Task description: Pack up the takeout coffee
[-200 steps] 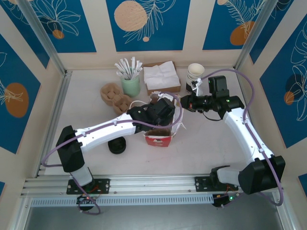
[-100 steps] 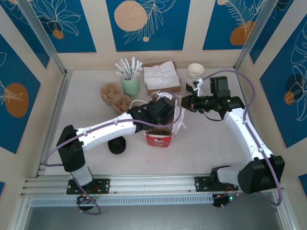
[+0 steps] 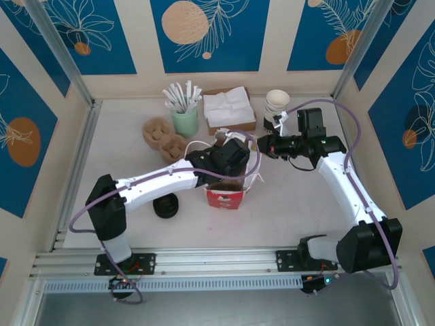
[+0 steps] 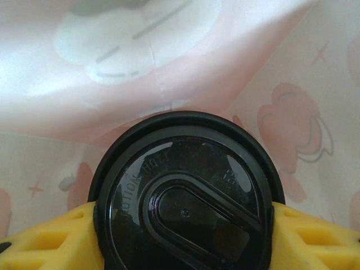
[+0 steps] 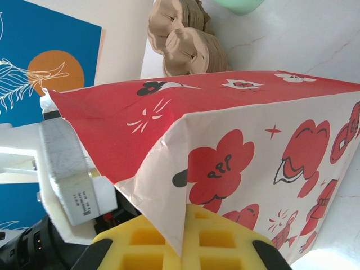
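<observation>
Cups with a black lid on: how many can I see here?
1. The cup is held in the left gripper, inside the red-and-white bag. Others may be hidden in the bag.

Boxed in by cream walls (image 3: pixel 272 41) hung with blue leaf-and-orange-disc panels (image 3: pixel 204 34), edged by aluminium posts (image 3: pixel 60 51) and a near rail (image 3: pixel 217 261), floored by a pale desk (image 3: pixel 292 210), evenly lit.
</observation>
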Robot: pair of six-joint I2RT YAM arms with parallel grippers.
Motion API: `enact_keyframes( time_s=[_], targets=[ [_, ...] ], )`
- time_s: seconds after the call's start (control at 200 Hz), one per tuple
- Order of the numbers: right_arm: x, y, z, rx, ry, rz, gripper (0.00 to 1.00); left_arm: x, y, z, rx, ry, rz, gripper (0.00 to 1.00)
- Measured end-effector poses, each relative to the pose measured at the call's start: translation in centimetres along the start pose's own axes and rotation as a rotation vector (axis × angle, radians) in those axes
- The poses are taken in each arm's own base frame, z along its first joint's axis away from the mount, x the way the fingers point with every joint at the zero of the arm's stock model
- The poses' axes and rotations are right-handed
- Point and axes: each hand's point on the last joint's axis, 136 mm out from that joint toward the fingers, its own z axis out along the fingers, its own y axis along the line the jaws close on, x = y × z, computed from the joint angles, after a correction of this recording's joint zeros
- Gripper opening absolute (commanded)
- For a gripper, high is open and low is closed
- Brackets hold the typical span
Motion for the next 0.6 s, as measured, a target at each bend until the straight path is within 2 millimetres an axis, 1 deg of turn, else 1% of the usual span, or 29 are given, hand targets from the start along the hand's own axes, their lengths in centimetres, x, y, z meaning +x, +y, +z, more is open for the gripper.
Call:
enact_keyframes(
  time_s=[0.375, 0.6],
  targets=[
    [0.1, 0.0, 0.0, -0.002, 0.002, 0.001, 0.0, 0.4, -0.4, 0.7, 0.013, 0.014, -0.003, 0.61],
    [0.1, -0.1, 0.1, 0.001, 0.005, 0.005, 0.0, 1.1, -0.8, 1.9, 0.022, 0.05, 0.001, 0.61]
  ],
)
